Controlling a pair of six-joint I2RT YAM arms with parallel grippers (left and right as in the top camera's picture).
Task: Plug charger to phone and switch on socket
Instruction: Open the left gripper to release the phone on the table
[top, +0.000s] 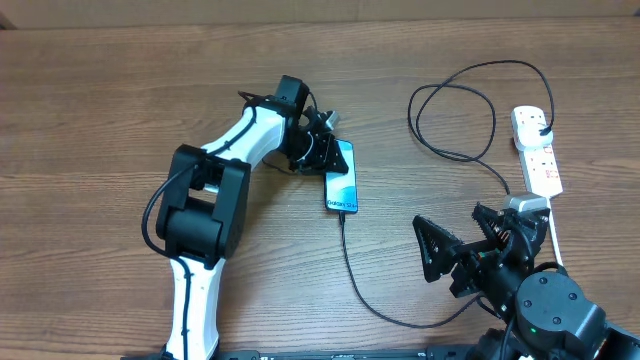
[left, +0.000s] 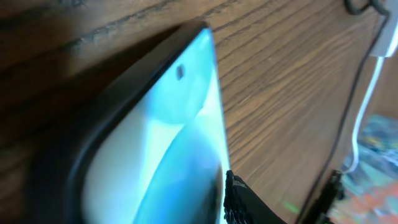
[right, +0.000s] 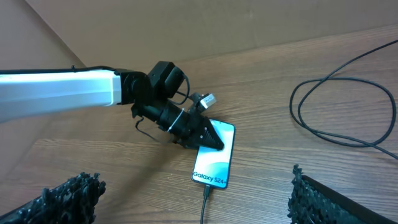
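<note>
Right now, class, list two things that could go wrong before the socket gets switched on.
1. The left end effector rests on the phone; pulling away could drag it and tug the charger tip loose.
2. The right end effector sits by the socket lead; reaching the switches could snag cable.

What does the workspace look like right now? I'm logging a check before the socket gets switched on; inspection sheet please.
Surface: wooden table, visible grain.
Job's things: phone flat, screen up; socket at the right; charger joins them.
Clutter: nothing seen.
Grippers: left gripper on the phone's far end, grip unclear; right gripper open, empty.
Cables: charger tip at the phone's near end, seemingly plugged in; white lead runs from the socket toward the right arm.
Surroundings: plain brown backdrop behind the table.
</note>
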